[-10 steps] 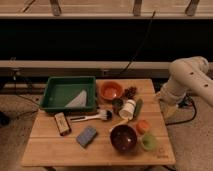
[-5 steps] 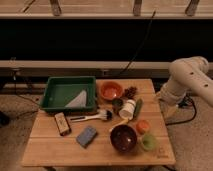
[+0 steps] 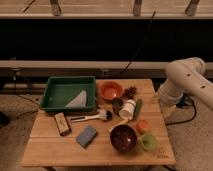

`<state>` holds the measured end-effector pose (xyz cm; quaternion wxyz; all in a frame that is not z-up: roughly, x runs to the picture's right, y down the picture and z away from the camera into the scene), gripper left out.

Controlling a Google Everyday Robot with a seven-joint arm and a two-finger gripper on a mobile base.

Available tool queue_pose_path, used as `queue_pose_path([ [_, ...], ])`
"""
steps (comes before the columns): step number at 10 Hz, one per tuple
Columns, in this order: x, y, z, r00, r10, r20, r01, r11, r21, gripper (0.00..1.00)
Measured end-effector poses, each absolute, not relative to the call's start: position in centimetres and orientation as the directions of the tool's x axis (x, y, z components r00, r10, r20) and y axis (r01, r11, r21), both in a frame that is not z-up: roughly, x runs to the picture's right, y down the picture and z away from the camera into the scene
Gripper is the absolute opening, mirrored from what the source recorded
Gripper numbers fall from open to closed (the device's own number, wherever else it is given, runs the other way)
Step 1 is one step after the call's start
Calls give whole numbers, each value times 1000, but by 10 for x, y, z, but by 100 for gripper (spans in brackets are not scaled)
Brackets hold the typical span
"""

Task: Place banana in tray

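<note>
The banana (image 3: pixel 116 124) is a slim pale-yellow shape lying on the wooden table (image 3: pixel 50 150), just in front of the white cup (image 3: pixel 127 109) and behind the maroon bowl (image 3: pixel 123 138). The dark-green tray (image 3: pixel 59 90) sits at the table's back left with a pale sheet (image 3: pixel 78 100) in its right corner. Only my white arm (image 3: pixel 182 82) shows, bent beside the table's right edge. My gripper is out of view, with the arm's lower end dropping past the table's right side, well away from the banana and the tray.
An orange bowl (image 3: pixel 111 90), a dark cluster (image 3: pixel 131 92), a dark can (image 3: pixel 117 104) and a green vegetable (image 3: pixel 138 107) crowd the back middle. A white-handled brush (image 3: pixel 89 117), a dark bar (image 3: pixel 62 123), a blue-grey sponge (image 3: pixel 86 135), a green cup (image 3: pixel 148 142) and an orange object (image 3: pixel 142 125) lie in front.
</note>
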<state>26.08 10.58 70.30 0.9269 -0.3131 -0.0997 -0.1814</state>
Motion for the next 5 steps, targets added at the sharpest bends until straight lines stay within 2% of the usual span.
queue_pose_path([
  [5, 153, 101, 726, 803, -391, 449, 582, 676, -452, 63],
])
